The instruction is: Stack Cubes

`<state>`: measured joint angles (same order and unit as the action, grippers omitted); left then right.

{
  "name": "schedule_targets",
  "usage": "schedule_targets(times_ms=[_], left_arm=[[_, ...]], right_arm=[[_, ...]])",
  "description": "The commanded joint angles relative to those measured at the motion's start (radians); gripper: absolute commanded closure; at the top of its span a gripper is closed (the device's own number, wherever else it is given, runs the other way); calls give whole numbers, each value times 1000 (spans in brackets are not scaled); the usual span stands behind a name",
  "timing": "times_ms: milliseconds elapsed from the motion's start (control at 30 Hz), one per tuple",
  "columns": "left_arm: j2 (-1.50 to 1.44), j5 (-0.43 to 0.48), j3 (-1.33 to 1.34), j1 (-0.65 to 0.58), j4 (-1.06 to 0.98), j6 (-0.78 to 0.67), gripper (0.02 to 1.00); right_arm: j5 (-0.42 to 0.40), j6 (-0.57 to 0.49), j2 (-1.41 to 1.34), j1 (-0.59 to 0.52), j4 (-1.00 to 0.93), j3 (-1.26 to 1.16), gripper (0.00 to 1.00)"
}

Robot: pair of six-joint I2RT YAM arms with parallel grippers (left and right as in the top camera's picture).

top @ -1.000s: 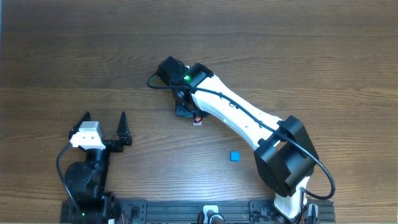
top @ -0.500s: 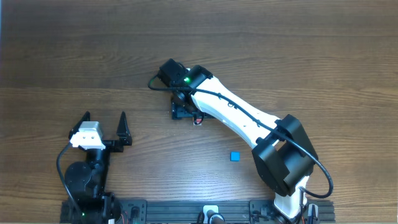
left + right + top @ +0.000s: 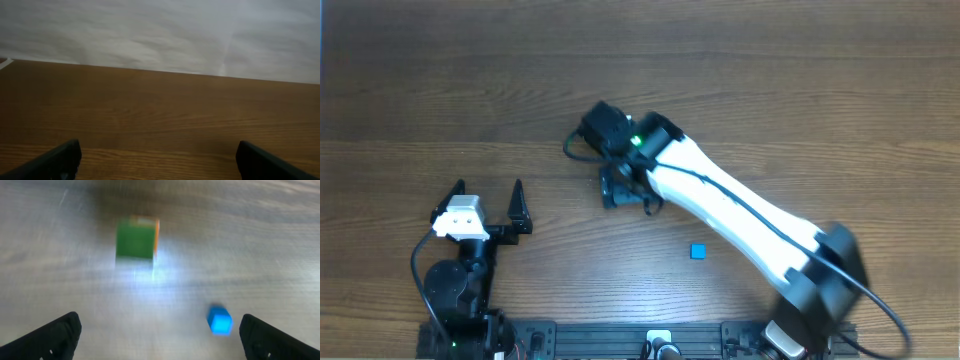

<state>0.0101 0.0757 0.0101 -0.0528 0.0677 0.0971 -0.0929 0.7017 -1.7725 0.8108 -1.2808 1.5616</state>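
A green cube rests on top of a stack of coloured cubes on the wooden table, beyond my right gripper. That gripper is open with nothing between its fingers and hangs above the table. A smaller blue cube lies apart from the green one, close to one finger. From above, the right gripper sits near the table's middle and the blue cube lies nearer the front, to its right. My left gripper stands open at the front left, also holding nothing.
Bare wooden table stretches on all sides of the cubes. A pale wall rises behind the table's far edge in the left wrist view.
The right arm has swung and its gripper has shifted slightly toward the front. The small cube seen at its fingertips from above is now covered. The left arm has not moved.
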Motion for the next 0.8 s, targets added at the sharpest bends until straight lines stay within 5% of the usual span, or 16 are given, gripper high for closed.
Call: schedule_targets(times_ms=[33, 400, 800], left_arm=[[-7, 10, -4, -5, 3, -12, 20], [-7, 10, -4, -5, 3, -11, 18], [-7, 10, -4, -5, 3, -11, 18]], right_arm=[[-25, 31, 154, 44, -55, -122, 9], [71, 76, 419, -13, 249, -715, 9], [96, 35, 418, -85, 473, -893, 9]])
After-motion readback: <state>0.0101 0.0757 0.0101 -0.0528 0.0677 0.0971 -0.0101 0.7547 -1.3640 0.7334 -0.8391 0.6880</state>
